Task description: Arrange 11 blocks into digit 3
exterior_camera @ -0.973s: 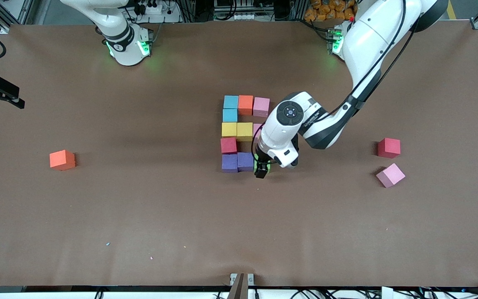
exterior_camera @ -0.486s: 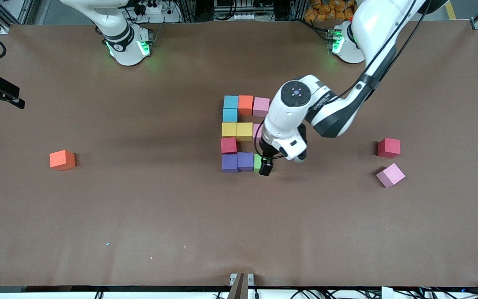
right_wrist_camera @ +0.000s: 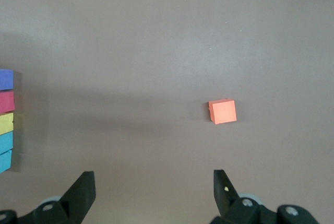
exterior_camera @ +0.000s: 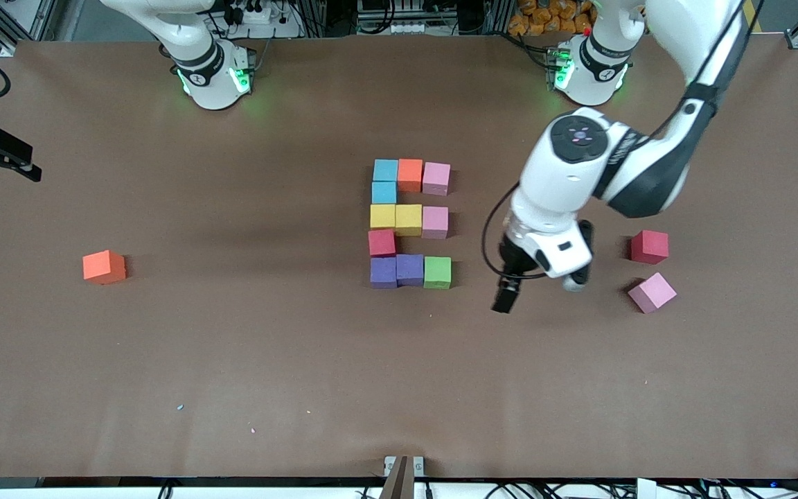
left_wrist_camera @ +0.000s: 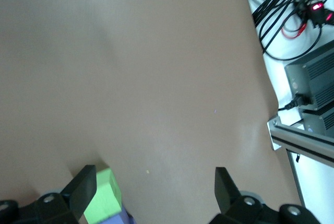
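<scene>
The left tool (exterior_camera: pixel 503 299) hung released, holding nothing, over bare table (exterior_camera: pixel 233 360) beside the green block (exterior_camera: pixel 437 272) ending the digit 3 (exterior_camera: pixel 409 223). The right tool (right_wrist_camera: pixel 154 192) waited released, high over the table.

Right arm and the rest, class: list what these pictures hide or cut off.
- Right pincer: partly cut off by the front view's left edge; only open finger ends show in the right wrist view.
- Green block: left wrist view, partly covered by a pincer finger.
- Purple block: cut off by that view's edge.
</scene>
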Tool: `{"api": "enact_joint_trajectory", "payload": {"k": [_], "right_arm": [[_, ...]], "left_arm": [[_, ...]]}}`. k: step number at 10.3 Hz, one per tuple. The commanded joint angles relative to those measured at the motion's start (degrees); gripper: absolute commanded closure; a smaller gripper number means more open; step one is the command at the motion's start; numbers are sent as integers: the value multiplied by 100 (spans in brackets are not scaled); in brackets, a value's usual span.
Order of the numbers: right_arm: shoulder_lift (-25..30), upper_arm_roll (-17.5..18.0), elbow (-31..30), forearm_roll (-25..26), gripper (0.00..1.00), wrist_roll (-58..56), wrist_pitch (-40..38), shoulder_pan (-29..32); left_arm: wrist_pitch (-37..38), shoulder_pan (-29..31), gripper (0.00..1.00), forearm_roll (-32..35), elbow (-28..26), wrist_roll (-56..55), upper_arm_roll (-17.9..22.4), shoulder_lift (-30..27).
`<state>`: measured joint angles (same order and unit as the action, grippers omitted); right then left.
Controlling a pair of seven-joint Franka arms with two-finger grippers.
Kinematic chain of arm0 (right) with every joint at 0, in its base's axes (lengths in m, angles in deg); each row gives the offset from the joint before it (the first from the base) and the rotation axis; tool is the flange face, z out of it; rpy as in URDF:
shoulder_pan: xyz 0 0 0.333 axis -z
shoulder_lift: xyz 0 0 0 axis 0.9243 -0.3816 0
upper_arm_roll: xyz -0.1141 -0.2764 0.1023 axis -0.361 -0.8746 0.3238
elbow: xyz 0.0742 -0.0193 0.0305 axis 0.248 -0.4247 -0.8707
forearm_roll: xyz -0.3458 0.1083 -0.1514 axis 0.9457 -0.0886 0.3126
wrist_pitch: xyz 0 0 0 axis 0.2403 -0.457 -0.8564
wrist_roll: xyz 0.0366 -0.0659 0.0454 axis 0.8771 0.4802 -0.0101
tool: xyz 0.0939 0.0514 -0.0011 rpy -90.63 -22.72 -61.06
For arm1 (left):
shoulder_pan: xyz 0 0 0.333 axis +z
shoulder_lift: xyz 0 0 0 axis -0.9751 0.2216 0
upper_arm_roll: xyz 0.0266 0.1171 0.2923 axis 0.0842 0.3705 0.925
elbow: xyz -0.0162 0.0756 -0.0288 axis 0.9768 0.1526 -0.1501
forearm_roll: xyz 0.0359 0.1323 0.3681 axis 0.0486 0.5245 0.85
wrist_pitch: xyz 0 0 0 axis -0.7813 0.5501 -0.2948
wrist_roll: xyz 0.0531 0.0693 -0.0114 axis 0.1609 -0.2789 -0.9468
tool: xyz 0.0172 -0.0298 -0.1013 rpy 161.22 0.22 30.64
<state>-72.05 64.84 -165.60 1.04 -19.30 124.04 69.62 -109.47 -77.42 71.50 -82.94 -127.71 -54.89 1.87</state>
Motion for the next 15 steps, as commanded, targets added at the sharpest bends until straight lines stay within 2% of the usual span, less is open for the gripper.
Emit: {"api": "enact_joint_trajectory", "payload": {"k": [1, 7, 8, 10, 12, 13, 15], "right_arm": [[-29, 71, 77, 15, 0, -66, -22, 111], [-29, 71, 77, 15, 0, -66, -4, 103], [-29, 71, 77, 15, 0, -66, -4, 103], [-29, 71, 77, 15, 0, -66, -4, 103], [-29, 71, 77, 15, 0, -66, -4, 103], [-29, 71, 77, 15, 0, -66, -4, 103], [-29, 71, 77, 15, 0, -66, -4, 103]], "left_arm": [[546, 381, 0, -8, -106, 1184, -45, -450], [2452, 1681, 0, -1115, -18, 4796, -19, -1575], [2621, 1701, 0, -1299, -36, 5595, 260, -1855], [2998, 1596, 0, -1974, -36, 7203, 1146, -2252], [3350, 1175, 0, -2074, -18, 8541, 2042, -2516], [3508, 1217, 0, -2213, -18, 9026, 2160, -2596], [3650, 1261, 0, -2224, -10, 9233, 2275, -2746]]}}
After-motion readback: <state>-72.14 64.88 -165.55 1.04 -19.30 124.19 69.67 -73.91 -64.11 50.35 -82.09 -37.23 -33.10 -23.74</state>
